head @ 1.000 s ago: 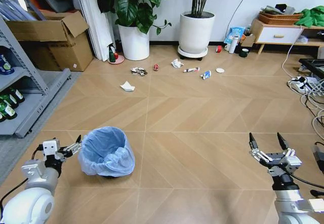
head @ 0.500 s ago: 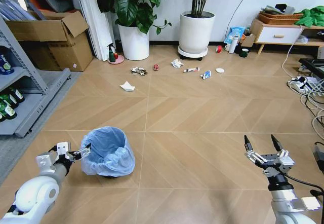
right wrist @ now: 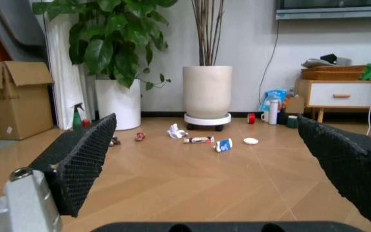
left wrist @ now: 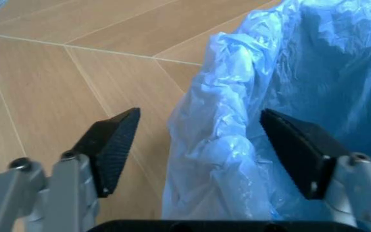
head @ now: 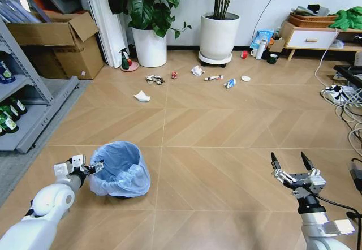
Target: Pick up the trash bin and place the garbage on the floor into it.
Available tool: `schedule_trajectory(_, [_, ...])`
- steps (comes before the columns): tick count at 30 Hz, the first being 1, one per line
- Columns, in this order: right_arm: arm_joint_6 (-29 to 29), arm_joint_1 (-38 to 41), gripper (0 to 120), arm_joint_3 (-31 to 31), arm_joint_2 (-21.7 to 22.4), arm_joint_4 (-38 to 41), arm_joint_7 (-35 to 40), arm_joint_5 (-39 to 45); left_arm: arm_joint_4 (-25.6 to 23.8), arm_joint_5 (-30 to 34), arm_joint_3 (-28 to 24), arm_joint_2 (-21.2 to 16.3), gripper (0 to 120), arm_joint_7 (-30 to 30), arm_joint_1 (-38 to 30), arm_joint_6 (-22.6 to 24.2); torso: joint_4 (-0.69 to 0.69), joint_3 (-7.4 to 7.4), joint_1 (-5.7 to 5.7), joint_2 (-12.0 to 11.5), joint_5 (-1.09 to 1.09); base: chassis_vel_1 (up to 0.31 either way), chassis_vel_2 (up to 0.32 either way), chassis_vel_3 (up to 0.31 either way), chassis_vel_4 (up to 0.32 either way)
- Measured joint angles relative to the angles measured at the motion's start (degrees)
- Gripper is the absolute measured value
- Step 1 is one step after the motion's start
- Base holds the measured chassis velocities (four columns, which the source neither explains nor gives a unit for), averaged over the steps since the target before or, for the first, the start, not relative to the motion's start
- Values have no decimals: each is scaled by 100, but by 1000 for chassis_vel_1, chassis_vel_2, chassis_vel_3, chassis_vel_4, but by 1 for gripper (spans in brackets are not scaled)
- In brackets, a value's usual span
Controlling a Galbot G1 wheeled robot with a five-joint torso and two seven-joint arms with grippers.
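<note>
**Left jaws straddle the bin's bagged rim**

The left gripper (head: 95, 166) is at the near-left side of the trash bin (head: 119, 169), its jaws spread wide. In the left wrist view the crinkly light-blue bag (left wrist: 237, 145) folded over the rim sits between the two black pads (left wrist: 116, 145): one pad is outside the bin over bare floor (head: 226, 125), the other is over the bin's mouth. A gap shows between each pad and the plastic.

The right gripper (head: 287, 163) hangs low on the robot's right, jaws spread, nothing between them, with open chevron flooring ahead of it.

Well beyond both sets of jaws, the garbage lies scattered before the white plant pots (head: 219, 35): a crumpled tissue (head: 142, 96), a crushed wrapper (head: 154, 80), a small red can (head: 174, 74), another tissue (head: 197, 70), a white tube (head: 214, 78), a blue-white packet (head: 229, 83) and a white round lid (head: 246, 78). Wide bare floor separates the bin from this litter.
</note>
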State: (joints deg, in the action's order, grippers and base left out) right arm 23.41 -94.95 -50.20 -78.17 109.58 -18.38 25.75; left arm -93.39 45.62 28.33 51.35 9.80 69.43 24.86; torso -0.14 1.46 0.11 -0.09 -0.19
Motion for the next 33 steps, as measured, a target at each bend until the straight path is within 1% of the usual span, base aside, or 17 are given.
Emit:
schedule_trajectory(1, [-4,1,100,0,-3,0,0,-3,32,-3,-15,0,69,-1,-28,2,0,0,0,0,1,0,0,0,0])
schedule_trajectory(2, [-4,1,100,0,-3,0,0,-3,32,-3,-15,0,69,-1,-28,2,0,0,0,0,1,0,0,0,0])
schedule_trajectory(3, [-8,1,100,0,-5,0,1,-4,42,-5,-19,-1,62,-2,-36,2,0,0,0,0,1,0,0,0,0])
schedule_trajectory(4, [-15,3,100,0,-7,1,3,-5,57,-7,-27,-6,59,-3,-50,5,0,0,0,0,2,0,0,0,0])
schedule_trajectory(6, [-27,6,100,3,-8,4,9,-9,66,-8,-32,-24,49,1,-62,29,0,0,0,0,1,0,0,0,0])
schedule_trajectory(8, [-27,6,100,3,-8,4,9,-9,66,-8,-32,-24,49,1,-62,29,0,0,0,0,1,0,0,0,0])
schedule_trajectory(9, [-33,9,100,7,-10,7,11,-16,46,-4,-29,-53,40,4,-39,51,0,0,0,0,2,0,0,0,0])
schedule_trajectory(10, [-35,11,100,12,-11,9,12,-20,22,0,-25,-69,36,1,-14,60,0,0,0,0,2,0,0,0,0])
schedule_trajectory(11, [-36,11,100,28,-16,11,13,-34,-13,19,-4,-98,28,-23,44,72,1,0,0,0,1,0,0,0,0])
schedule_trajectory(12, [-36,11,100,28,-16,11,13,-34,-13,19,-4,-98,28,-23,44,72,1,0,0,0,1,0,0,0,0])
schedule_trajectory(15, [-37,10,100,50,-22,13,16,-54,-24,68,25,-108,20,-47,84,74,1,0,0,0,1,0,0,0,0])
schedule_trajectory(16, [-37,10,100,50,-22,13,16,-54,-24,68,25,-108,20,-47,84,74,1,0,0,0,1,0,0,0,0])
schedule_trajectory(19, [-37,0,100,66,-24,26,18,-75,-54,145,63,-130,1,-62,123,87,0,0,0,0,1,0,0,0,0])
schedule_trajectory(29, [37,-75,100,61,-26,76,20,-87,-226,342,250,-138,0,-43,270,129,1,0,0,0,1,0,0,0,0])
schedule_trajectory(32, [199,-149,100,24,-30,66,51,-132,-509,380,478,-65,0,-8,456,131,1,0,-1,0,1,0,0,0,0])
schedule_trajectory(33, [199,-149,100,24,-30,66,51,-132,-509,380,478,-65,0,-8,456,131,1,0,-1,0,1,0,0,0,0])
